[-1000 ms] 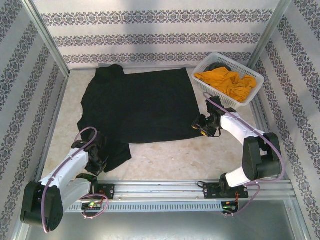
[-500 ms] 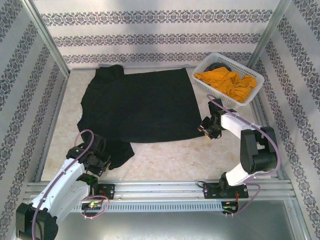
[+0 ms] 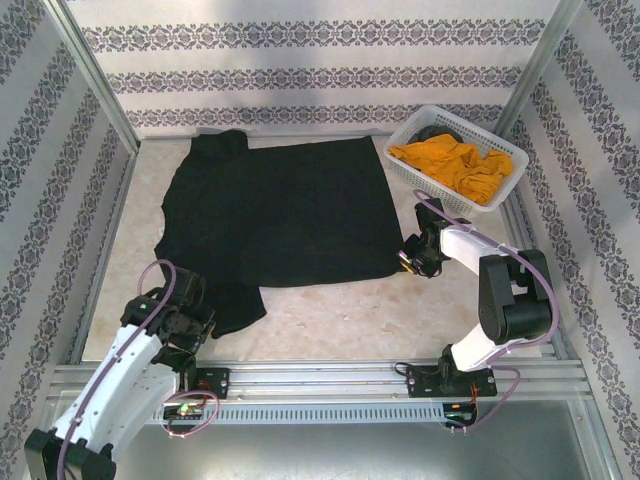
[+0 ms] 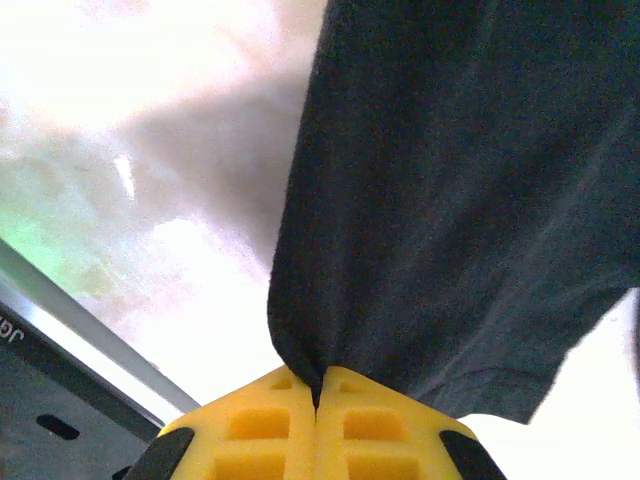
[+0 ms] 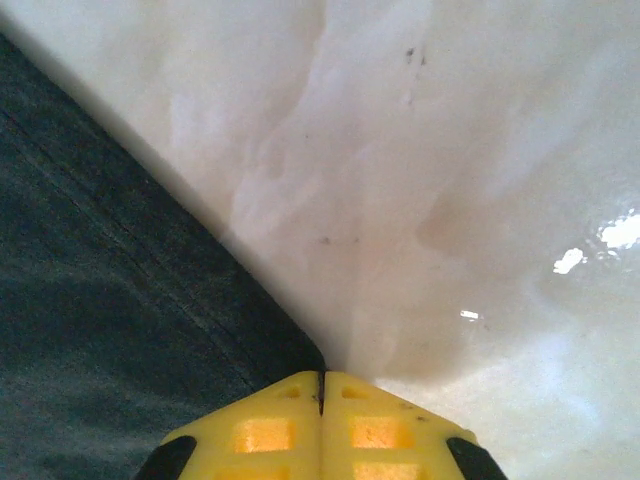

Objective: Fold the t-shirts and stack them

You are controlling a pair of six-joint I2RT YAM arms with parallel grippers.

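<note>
From above: the black shirt (image 3: 280, 215) lies spread over the table (image 3: 340, 320), its collar end to the far left and a flap trailing toward the near left. The left gripper (image 3: 195, 322) is raised a little over the table at that near-left flap, lifting the cloth. Over on the other side, the right gripper (image 3: 405, 260) is down at the shirt's near-right corner. The orange shirt (image 3: 455, 165) is heaped in the basket (image 3: 410, 170) at the far right, close beside the right arm.

Left wrist now: the yellow fingers (image 4: 260, 440) are pressed together, and the left gripper (image 4: 318, 385) has a fold of the black shirt (image 4: 450, 200) pinched between them. The cloth rises from the tips in a taut gather, with pale table (image 4: 150, 150) to its left.

Right wrist: fingers (image 5: 270, 435) together here too. The corner of the black shirt (image 5: 100, 330) runs straight into the seam of the right gripper (image 5: 321, 378), clamped at its tip. The hem stitching shows along the edge, with bare table (image 5: 450, 150) to the right.
</note>
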